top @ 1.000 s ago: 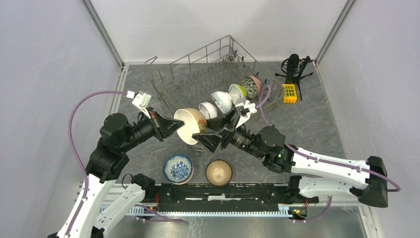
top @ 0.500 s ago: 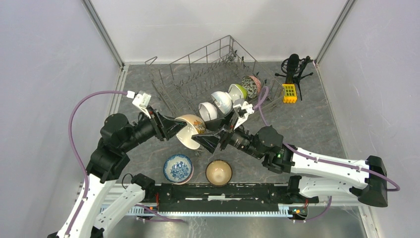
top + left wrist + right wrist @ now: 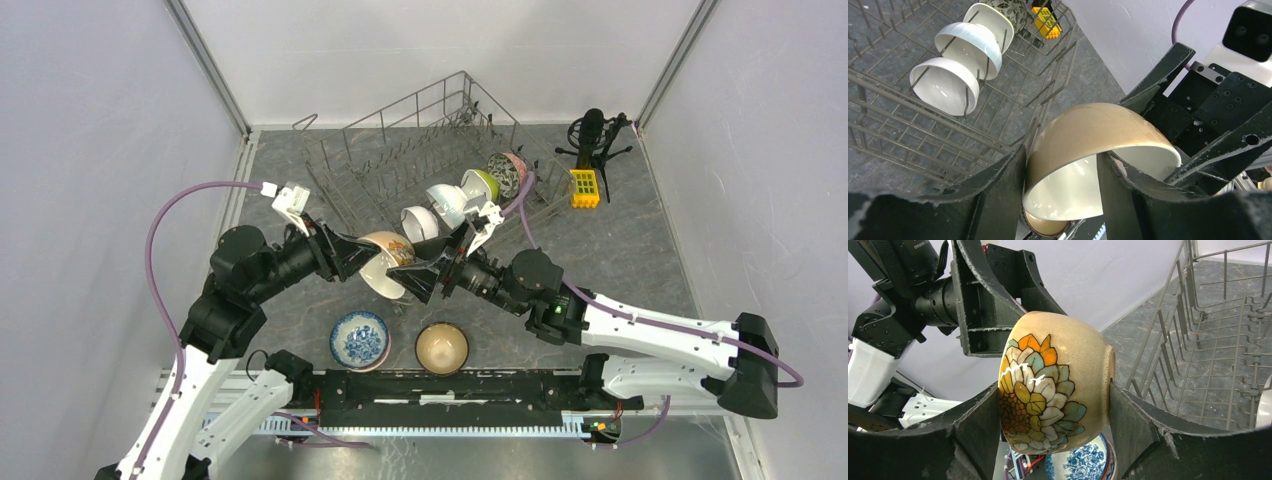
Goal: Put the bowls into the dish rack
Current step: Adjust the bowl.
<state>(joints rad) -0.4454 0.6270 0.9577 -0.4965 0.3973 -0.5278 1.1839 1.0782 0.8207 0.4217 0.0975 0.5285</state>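
Evidently a handover: right gripper [image 3: 1055,407] clasps the tan flower-painted ceramic bowl [image 3: 1063,365], left gripper [image 3: 1060,160] parted to free it

Blind spots we've got right now
Top view: tan bowl [image 3: 385,255] mostly buried between left gripper [image 3: 362,260] and right gripper [image 3: 410,278]; speckled bowl [image 3: 507,172] pattern too small for us to read. Left wrist: we can't tell whether the left fingers [image 3: 998,200] touch the tan bowl; second bowl [image 3: 1044,227] below shows only a sliver. Right wrist: blue-and-white bowl [image 3: 1080,466] cut by the bottom edge, white bowl [image 3: 1264,410] by the right edge.
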